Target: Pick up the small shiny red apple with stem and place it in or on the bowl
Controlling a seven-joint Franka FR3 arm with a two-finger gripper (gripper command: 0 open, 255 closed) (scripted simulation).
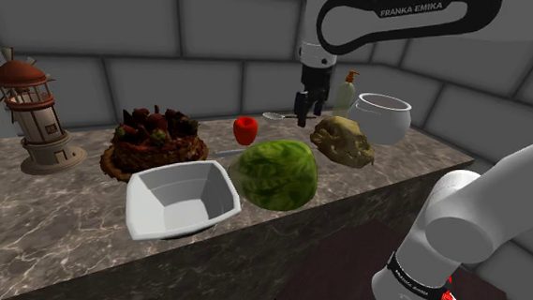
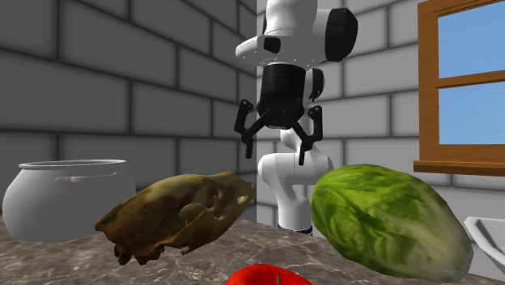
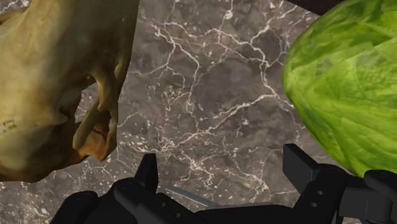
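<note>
A small shiny red apple (image 1: 245, 129) stands on the marble counter behind a green lettuce head (image 1: 275, 175); its top also peeks up in the second exterior view (image 2: 267, 277). The white square bowl (image 1: 222, 195) sits near the counter's front edge, left of the lettuce. My black gripper (image 1: 308, 114) hangs open above the counter, to the apple's right in the shoulder view, with nothing between its fingers. In the second exterior view the gripper (image 2: 277, 154) points down. In the wrist view the gripper (image 3: 222, 159) is over bare marble between a tan skull-like object (image 3: 51, 89) and the lettuce (image 3: 343, 83).
A round white glass-like bowl (image 1: 382, 115) and a bottle (image 1: 348, 91) stand behind the skull-like object (image 1: 344, 138). A fruit-topped tart (image 1: 152, 141) and a windmill model (image 1: 38, 114) sit on the counter's left. A window (image 2: 469, 81) is in the brick wall.
</note>
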